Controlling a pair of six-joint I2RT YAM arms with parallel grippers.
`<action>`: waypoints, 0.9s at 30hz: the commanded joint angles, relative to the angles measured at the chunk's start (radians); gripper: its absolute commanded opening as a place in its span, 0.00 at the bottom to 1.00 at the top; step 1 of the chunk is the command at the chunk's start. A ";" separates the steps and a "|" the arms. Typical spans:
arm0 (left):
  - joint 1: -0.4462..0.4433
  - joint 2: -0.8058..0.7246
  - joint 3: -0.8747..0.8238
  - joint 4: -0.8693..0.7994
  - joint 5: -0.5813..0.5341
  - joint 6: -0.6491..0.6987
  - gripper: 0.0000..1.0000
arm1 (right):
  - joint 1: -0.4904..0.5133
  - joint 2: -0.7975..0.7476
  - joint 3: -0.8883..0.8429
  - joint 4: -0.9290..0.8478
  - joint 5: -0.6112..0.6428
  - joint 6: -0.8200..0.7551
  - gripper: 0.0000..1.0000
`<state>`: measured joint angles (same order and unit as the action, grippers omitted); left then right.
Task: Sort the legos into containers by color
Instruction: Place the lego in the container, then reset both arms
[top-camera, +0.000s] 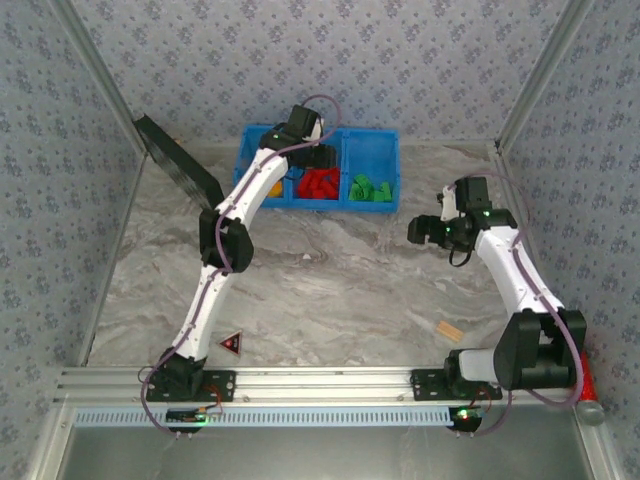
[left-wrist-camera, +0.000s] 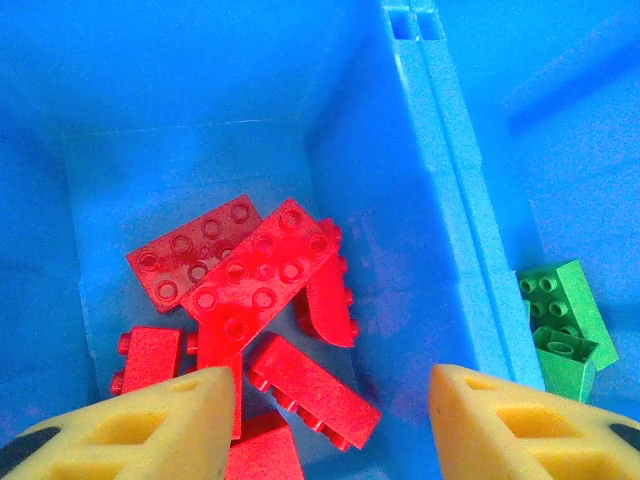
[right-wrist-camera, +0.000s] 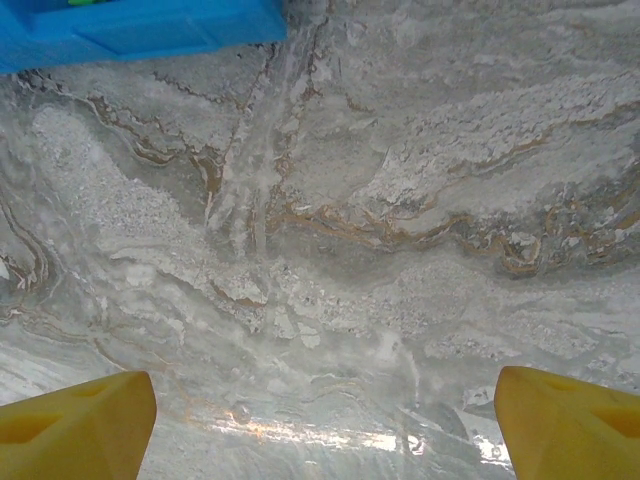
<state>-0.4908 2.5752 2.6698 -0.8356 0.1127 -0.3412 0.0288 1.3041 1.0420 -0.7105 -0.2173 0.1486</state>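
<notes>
My workplace: a boxed-in robot test cell, lab-style.
I am bolted to an aluminium rail (top-camera: 330, 381); beyond it lies a marble-patterned table (top-camera: 340, 290), walled beyond and to either side by floral-patterned panels (top-camera: 400, 60).

Grey marbled table (top-camera: 340, 285), blue bin (top-camera: 370, 207) at its far edge, wooden block (top-camera: 449, 331) (near-right corner), triangle marker (top-camera: 231, 343) near-left.
</notes>
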 joint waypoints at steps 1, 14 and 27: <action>-0.006 -0.113 0.036 -0.007 -0.024 0.041 0.54 | 0.002 -0.049 -0.049 0.015 0.015 -0.015 0.90; 0.113 -0.834 -0.824 0.292 -0.364 0.360 0.99 | -0.017 -0.201 -0.263 0.460 0.182 -0.048 1.00; 0.503 -1.584 -2.066 1.028 -0.448 0.270 1.00 | -0.030 -0.175 -0.492 0.826 0.221 -0.150 1.00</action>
<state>-0.0212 1.0065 0.6689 -0.0063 -0.3069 -0.0227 0.0086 1.1259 0.5964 -0.0425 -0.0330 0.0174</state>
